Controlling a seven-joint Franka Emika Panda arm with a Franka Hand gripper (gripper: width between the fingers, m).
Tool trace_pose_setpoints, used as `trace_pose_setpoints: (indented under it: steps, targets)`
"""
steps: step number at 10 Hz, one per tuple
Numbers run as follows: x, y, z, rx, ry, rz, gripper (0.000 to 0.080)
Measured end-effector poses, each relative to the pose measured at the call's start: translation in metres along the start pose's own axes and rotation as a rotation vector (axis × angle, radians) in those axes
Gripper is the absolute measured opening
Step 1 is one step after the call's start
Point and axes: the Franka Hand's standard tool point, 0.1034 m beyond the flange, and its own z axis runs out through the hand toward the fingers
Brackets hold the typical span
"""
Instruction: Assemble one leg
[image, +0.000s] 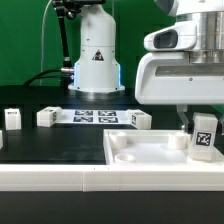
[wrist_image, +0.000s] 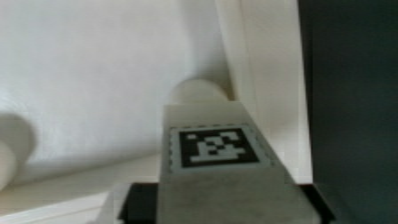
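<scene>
I see the leg (image: 203, 136) standing up at a corner of the big white panel (image: 140, 152), on the exterior view's right. It looks small, hard and light, maybe a bit slippery, so I think squeezing its two flat sides is best. My gripper (image: 197, 122) seems closed on the leg, near its top. More little blocks (image: 48, 117) sit near the marker board (image: 98, 116) on the black table (image: 50, 145).

The leg (wrist_image: 217, 150), white with a black-and-white tag facing the camera, rises from between dark gripper parts over a white surface beside a dark strip.
</scene>
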Motion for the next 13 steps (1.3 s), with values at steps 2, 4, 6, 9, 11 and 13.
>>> trace_pose_setpoints:
  steps: [2,4,6,9,11,13]
  targets:
    - [0.0001,0.0005,0.0002,0.0,0.0,0.032,0.0294]
    - [0.0006,0.0015,0.0001,0.0,0.0,0.211,0.0294]
    - [0.0004,0.0023,0.0002,-0.002,0.001,0.419,0.0294]
    - [-0.001,0.003,0.0013,-0.005,-0.003,0.731,0.0294]
    - [-0.0013,0.0035,0.0019,-0.007,-0.002,0.888,0.0294]
    - [-0.0022,0.0022,0.0021,-0.009,-0.001,1.082,0.0294]
